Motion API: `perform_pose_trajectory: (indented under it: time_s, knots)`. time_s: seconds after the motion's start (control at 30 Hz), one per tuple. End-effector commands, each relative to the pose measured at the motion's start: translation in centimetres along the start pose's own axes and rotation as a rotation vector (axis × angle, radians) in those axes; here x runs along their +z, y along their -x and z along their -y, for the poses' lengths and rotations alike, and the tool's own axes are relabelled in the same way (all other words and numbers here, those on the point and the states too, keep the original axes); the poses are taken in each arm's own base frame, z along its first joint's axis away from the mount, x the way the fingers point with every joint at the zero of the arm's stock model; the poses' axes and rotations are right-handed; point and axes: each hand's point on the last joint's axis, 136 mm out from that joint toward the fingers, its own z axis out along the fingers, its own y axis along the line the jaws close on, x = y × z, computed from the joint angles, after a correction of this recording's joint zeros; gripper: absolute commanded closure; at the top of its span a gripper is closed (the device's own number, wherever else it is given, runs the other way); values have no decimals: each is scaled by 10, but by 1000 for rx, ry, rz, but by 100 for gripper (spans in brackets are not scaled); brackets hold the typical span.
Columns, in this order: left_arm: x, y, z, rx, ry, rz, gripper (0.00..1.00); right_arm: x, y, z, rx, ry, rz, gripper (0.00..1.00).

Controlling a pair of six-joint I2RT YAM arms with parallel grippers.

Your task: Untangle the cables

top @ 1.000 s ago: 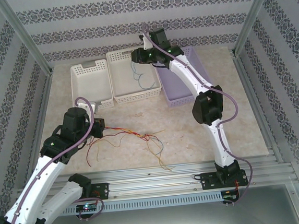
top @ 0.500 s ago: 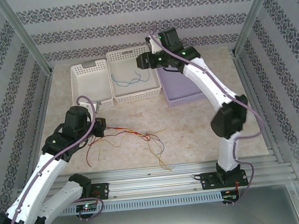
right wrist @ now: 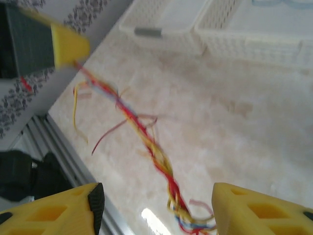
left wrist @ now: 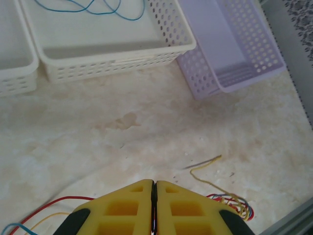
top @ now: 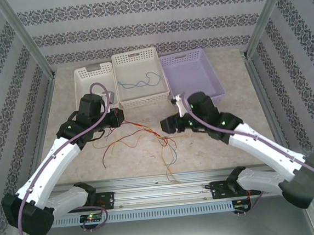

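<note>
left gripper [top: 117, 119] — pinched shut on left end of cables [top: 146, 135] | cables strung across table [top: 242, 88] middle, loose ends toward near edge | right gripper [top: 166, 126] — fingers spread wide, over their knotted part

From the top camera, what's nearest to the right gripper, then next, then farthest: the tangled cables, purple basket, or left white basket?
From the right gripper:
1. tangled cables, just beside it.
2. purple basket, close behind it.
3. left white basket, far left corner.
</note>
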Motion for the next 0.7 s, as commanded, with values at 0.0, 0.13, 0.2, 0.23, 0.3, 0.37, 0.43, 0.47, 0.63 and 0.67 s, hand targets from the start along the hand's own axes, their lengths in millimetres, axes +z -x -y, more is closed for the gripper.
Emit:
perform_pose_trajectory:
  time_s: [0.0, 0.13, 0.2, 0.23, 0.3, 0.37, 0.43, 0.47, 0.63, 0.67]
  knots:
    - [-2, 21, 23, -12, -108, 58, 100, 1, -10, 5, 33, -11, 67, 41]
    - [3, 17, 25, 10, -141, 70, 100, 7, -39, 15, 59, -12, 34, 43]
    - [3, 16, 24, 18, -145, 81, 100, 11, -55, 20, 48, -26, 13, 45]
    - [2, 16, 24, 21, -147, 83, 100, 13, -62, 23, 40, -42, -2, 46]
    - [1, 17, 25, 27, -146, 87, 100, 14, -75, 31, 30, -69, -29, 49]
    - [0, 19, 25, 31, -147, 95, 100, 16, -81, 37, 22, -92, -31, 51]
    - [-1, 19, 26, 35, -151, 98, 100, 17, -83, 43, 12, -120, -29, 53]
    - [-1, 20, 26, 35, -151, 101, 100, 18, -83, 46, 5, -136, -30, 56]
    - [-2, 18, 25, 35, -154, 99, 100, 27, -80, 51, -19, -149, -19, 63]
    - [-2, 17, 25, 34, -153, 100, 100, 29, -79, 50, -18, -142, -20, 67]
